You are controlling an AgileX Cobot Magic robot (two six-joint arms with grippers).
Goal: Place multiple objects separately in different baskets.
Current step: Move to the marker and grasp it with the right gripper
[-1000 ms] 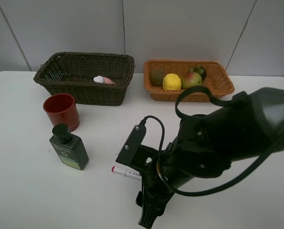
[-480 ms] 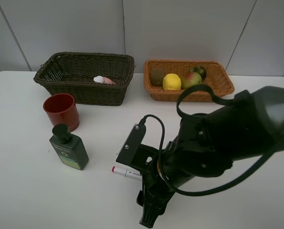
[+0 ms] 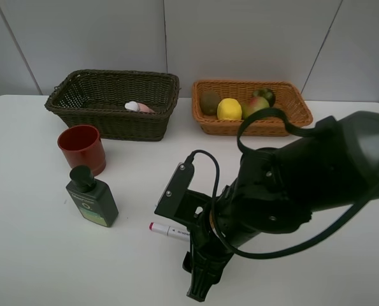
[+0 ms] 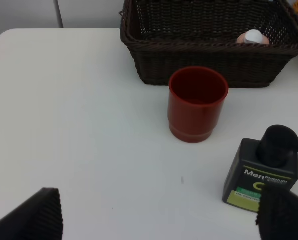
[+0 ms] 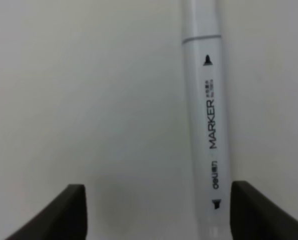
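The right gripper [image 5: 158, 202] is hovering with fingers [image 5: 71, 215] spread astride the white marker [image 5: 205, 115], which is lying on the surface [image 3: 36, 255]; the left gripper [image 4: 161, 215] is holding its fingers [image 4: 36, 215] spread wide

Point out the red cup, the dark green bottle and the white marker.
red cup [image 4: 195, 117]: left wrist view, on its outer wall.
dark green bottle [image 3: 93, 204]: exterior high view, on the front face of its body.
white marker [image 5: 207, 115]: right wrist view, on its printed barrel.
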